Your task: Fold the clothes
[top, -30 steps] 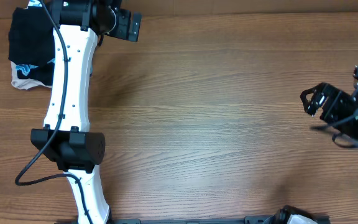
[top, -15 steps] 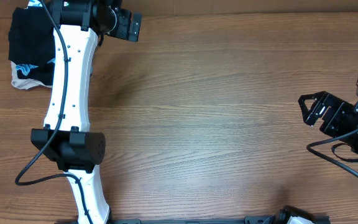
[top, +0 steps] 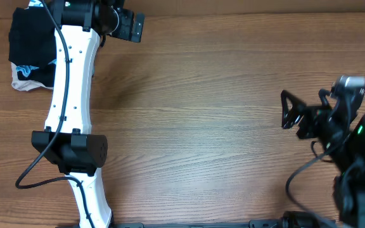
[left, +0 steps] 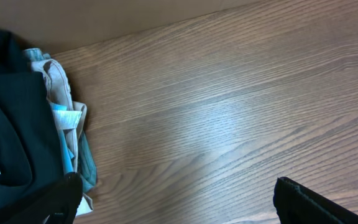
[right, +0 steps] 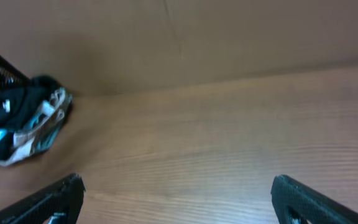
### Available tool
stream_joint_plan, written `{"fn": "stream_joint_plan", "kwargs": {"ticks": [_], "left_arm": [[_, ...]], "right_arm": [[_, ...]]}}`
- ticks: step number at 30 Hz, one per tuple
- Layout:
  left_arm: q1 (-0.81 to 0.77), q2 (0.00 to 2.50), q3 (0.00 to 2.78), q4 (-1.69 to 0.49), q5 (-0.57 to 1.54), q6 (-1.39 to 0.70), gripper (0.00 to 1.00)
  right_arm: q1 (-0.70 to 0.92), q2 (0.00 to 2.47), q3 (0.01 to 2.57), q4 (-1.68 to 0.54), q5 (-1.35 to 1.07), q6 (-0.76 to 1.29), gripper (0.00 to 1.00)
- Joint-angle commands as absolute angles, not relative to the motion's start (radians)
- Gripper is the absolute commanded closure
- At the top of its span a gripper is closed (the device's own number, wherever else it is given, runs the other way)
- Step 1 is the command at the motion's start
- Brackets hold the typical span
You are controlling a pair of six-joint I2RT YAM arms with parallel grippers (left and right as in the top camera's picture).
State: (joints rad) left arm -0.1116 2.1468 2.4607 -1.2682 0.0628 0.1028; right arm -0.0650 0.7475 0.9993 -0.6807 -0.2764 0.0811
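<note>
the black garment point(top: 29, 35) lies bunched at the far left corner of the table point(top: 208, 126), on top of a small pile; under it a light-blue top point(top: 25, 68) and a beige garment point(top: 23, 84) peek out at the pile's near edge. the left claw point(top: 132, 26) hovers by the same far edge, to the right of the pile and apart from it, with the white left arm point(top: 71, 95) crossing between them; its jaws stand released and hold nothing. the right claw point(top: 286, 111) is well apart from the garment, over the right half of the table, jaws spread wide and empty, pointing left.

the left wrist view brings the pile close, which the overhead cannot: black fabric fills the left edge just beside one fingertip point(left: 61, 199), though contact cannot be told; beige folds and a blue strip run along its right side; a small white patch on the black at the frame's edge is perhaps the logo print, too cropped to be sure. the right wrist view shows the pile from across the table, small and blurred at far left, with bare wood between its two fingers.
</note>
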Motion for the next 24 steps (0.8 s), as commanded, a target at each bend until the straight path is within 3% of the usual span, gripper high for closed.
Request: {"fn": "stream_joint_plan", "kwargs": {"ticks": [1,11,24], "left_arm": [[-0.118,2.12,2.481,-1.268,0.055,0.081,0.0],[-0.118,2.12,2.481,-1.268,0.055,0.081,0.0],[-0.118,2.12,2.481,-1.268,0.055,0.081,0.0]], "right_arm": [[-0.027,0.623,0.817,-0.582,-0.232,0.078,0.0],[0.022,0.234,0.251,-0.234,-0.224,0.078,0.0],[0.033,0.052,0.047,-0.154,-0.195,0.078,0.0]]}}
